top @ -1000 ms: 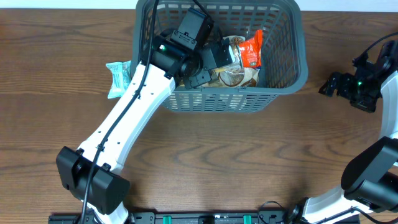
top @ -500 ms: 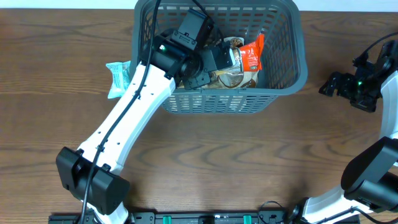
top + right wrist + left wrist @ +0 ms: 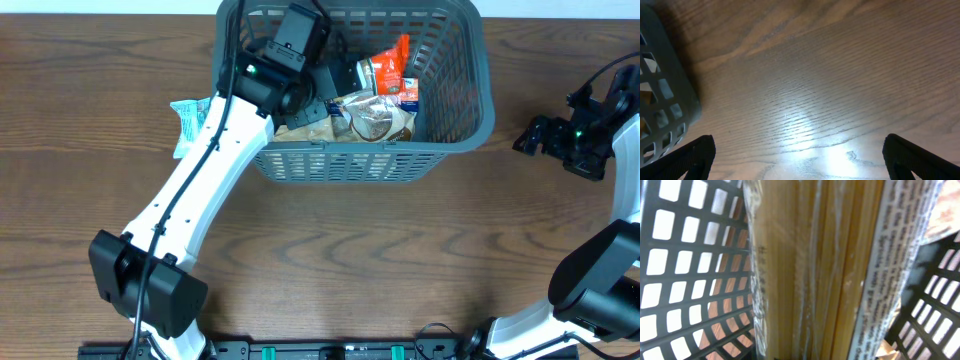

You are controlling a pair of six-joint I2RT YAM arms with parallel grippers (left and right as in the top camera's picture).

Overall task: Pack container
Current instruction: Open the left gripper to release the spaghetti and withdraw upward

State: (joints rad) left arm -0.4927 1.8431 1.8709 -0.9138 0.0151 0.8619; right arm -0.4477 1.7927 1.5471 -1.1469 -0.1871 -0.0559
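The container (image 3: 455, 135), a dark grey slotted basket, stands at the far middle of the table. My left gripper (image 3: 326, 88) reaches down inside it at its left side. In the left wrist view a clear packet of spaghetti (image 3: 820, 270) fills the frame, running straight out from the jaws, with the container's lattice wall (image 3: 685, 280) behind it. The gripper is shut on that packet and its fingers are hidden. An orange snack packet (image 3: 392, 72) and a silver-brown packet (image 3: 376, 116) lie in the container. My right gripper (image 3: 543, 136) (image 3: 807, 160) hangs open over bare wood, to the right of the container.
A teal packet (image 3: 187, 126) lies on the table just left of the container, partly under my left arm. The container's rounded corner (image 3: 667, 95) shows at the left edge of the right wrist view. The wooden table (image 3: 400, 260) stretches in front.
My left gripper has shifted a little toward the container's far left with the spaghetti packet. The orange packet has slid up and to the left. The right arm has not moved.
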